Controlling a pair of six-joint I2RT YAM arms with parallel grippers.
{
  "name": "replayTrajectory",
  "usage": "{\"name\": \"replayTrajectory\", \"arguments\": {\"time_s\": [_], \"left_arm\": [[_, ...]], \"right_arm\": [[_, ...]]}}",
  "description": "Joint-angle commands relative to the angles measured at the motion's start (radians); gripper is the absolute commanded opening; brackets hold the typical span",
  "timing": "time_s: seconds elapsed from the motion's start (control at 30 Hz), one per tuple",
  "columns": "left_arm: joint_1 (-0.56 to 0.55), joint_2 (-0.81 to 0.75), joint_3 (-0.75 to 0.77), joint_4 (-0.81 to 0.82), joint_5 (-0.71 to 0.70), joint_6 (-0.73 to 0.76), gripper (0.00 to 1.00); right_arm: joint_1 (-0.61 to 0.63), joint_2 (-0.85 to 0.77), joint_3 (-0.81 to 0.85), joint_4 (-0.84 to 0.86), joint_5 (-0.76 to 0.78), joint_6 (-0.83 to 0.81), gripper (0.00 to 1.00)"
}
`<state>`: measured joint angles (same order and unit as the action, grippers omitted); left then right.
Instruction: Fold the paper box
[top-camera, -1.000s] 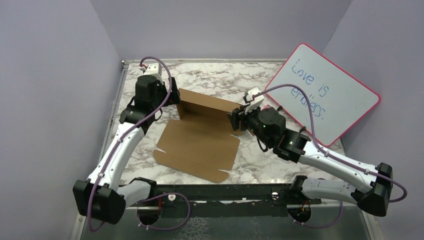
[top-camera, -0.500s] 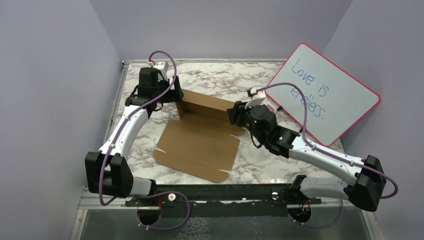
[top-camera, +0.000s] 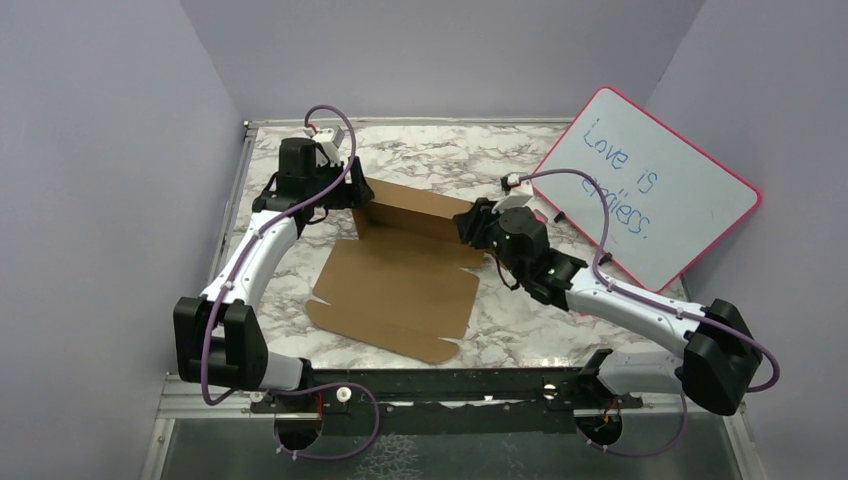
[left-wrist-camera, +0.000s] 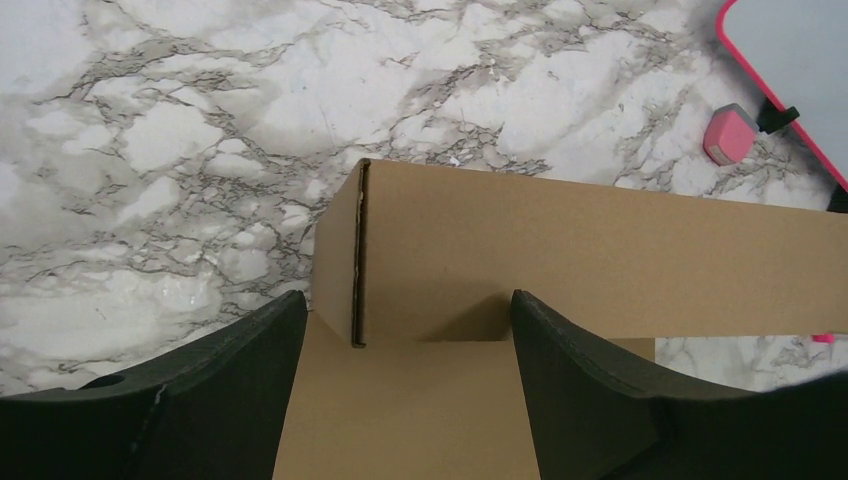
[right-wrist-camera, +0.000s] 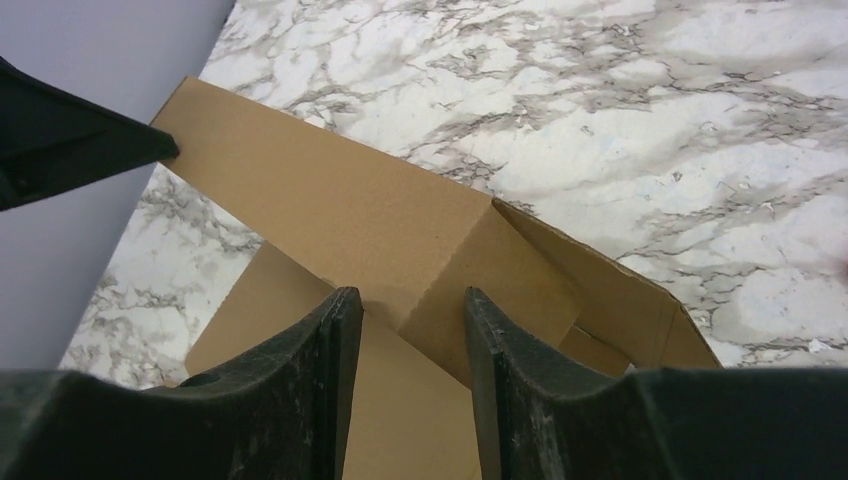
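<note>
Centre of marble table (top-camera: 500, 335): paper box (top-camera: 395, 290), base flat, rear panel (top-camera: 410, 205) raised upright, judged to be steadied at both ends for folding. Left gripper (left-wrist-camera: 407, 305): jaws wide apart, straddling the left corner, not clamped. Right gripper (right-wrist-camera: 403, 300): jaws narrower, flanking the right corner; contact cannot be told.

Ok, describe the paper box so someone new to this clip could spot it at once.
Start from the marble table; the paper box lies near its middle. It is plain brown cardboard, mostly flat with its far panel standing up, unlike the white, pink-rimmed whiteboard with blue writing at the right.
</note>
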<state>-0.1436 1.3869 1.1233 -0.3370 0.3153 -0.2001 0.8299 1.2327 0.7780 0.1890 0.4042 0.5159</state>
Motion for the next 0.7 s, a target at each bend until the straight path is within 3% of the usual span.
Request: {"name": "replayTrajectory", "arguments": {"time_s": [0.0,0.43,0.67], "left_arm": [[0.007,-0.012,-0.026,0.032,0.099,-0.004,0.74],[0.021,-0.158,-0.123,0.026,0.16,-0.016,0.67],[0.076,-0.221,-0.168,0.003,0.076,0.008,0.72]], "right_arm": [[-0.025,0.028,-0.014,0.125,-0.078,0.043,0.46],[-0.124,0.151,0.016,0.289,-0.298,0.09,0.36],[-0.141,0.156,-0.005,0.325,-0.352,0.073,0.37]]}}
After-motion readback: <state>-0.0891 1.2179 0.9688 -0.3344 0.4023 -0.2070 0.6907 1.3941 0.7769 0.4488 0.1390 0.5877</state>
